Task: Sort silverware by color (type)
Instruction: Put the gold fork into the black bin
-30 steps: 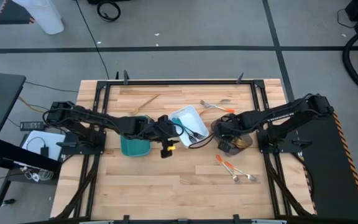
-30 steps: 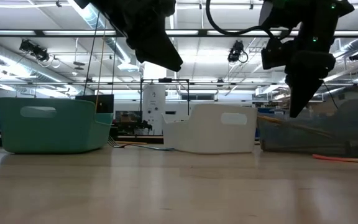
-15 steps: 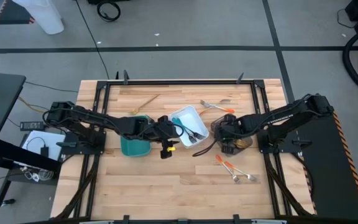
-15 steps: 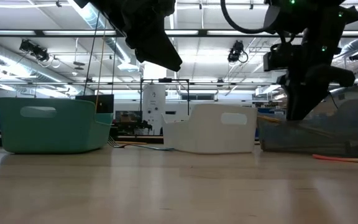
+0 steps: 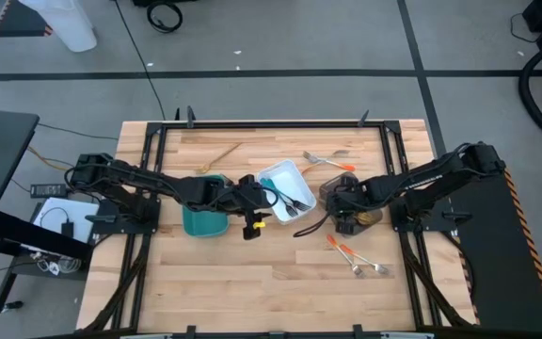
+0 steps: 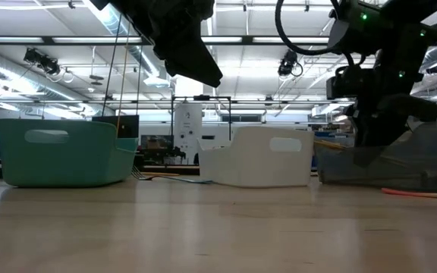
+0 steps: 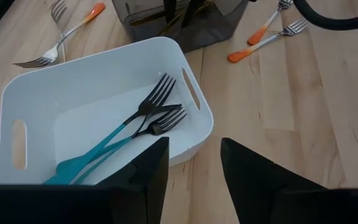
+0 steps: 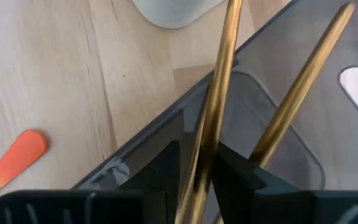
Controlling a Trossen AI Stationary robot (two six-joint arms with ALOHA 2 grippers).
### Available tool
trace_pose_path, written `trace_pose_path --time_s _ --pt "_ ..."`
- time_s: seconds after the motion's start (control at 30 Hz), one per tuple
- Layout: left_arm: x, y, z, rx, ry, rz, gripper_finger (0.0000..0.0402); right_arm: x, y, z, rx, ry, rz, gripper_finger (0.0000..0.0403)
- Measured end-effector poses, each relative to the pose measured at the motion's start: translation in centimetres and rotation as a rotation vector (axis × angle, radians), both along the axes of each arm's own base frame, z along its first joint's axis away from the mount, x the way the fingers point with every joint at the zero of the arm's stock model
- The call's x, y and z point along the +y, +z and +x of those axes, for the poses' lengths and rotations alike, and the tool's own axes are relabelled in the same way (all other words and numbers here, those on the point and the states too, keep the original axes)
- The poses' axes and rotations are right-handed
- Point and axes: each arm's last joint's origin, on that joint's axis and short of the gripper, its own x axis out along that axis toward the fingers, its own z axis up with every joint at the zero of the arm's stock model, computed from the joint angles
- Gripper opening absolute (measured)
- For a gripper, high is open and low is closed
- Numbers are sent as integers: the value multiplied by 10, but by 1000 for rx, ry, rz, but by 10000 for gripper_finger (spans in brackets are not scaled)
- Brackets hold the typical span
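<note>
A: Right wrist view: the right gripper [image 8: 194, 171] sits inside the grey tray [image 8: 278, 130], its fingers [image 8: 160, 171] slightly apart around a gold piece [image 8: 219, 87], with a second gold piece [image 8: 300, 81] leaning alongside.

B: Risk?

A: I'd say the piece could tip out over the wall if the jaws drag it on withdrawal.

B: The rest?

A: Blue forks [image 7: 126, 127] lie in the white tray [image 7: 104, 74]. In the high view, orange pieces [image 5: 351, 254] lie at five o'clock, more [image 5: 327, 160] at one o'clock, and a gold piece [image 5: 222, 153] at eleven. The left gripper [image 7: 191, 171] hovers by the white tray, fingers apart, empty.

B: Changes?

A: A second ago the right jaws were shut and higher; they've since parted and sunk into the tray.
</note>
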Motion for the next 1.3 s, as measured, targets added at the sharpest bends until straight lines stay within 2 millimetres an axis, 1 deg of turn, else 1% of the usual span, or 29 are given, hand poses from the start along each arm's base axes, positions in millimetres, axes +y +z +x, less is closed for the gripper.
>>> trace_pose_path --time_s 0.07,0.13,0.27,0.3,0.4,0.6,0.7,0.8,1.03,1.3 --pt "0 0 0 0 -1 0 155 0 0 0 0 -8 4 92" --pt "0 0 0 0 -1 0 155 0 0 0 0 -13 5 80" --pt "0 0 0 -1 0 -1 155 0 2 0 8 -21 0 33" --pt "0 0 0 -1 0 -1 155 -1 3 0 13 -27 -3 26" --pt "0 0 0 0 0 -1 155 -2 9 4 -8 -73 28 26" --pt "0 0 0 0 0 -1 155 -3 25 7 16 -149 33 35" --pt "0 0 0 0 0 -1 155 -5 33 6 37 -211 35 35" --pt "0 0 0 0 0 -1 155 -6 39 9 19 -271 49 35" --pt "-1 0 0 0 -3 -1 155 -11 39 2 82 -327 41 35" --pt "-4 0 -1 2 -13 0 155 -12 38 -1 106 -354 40 36"
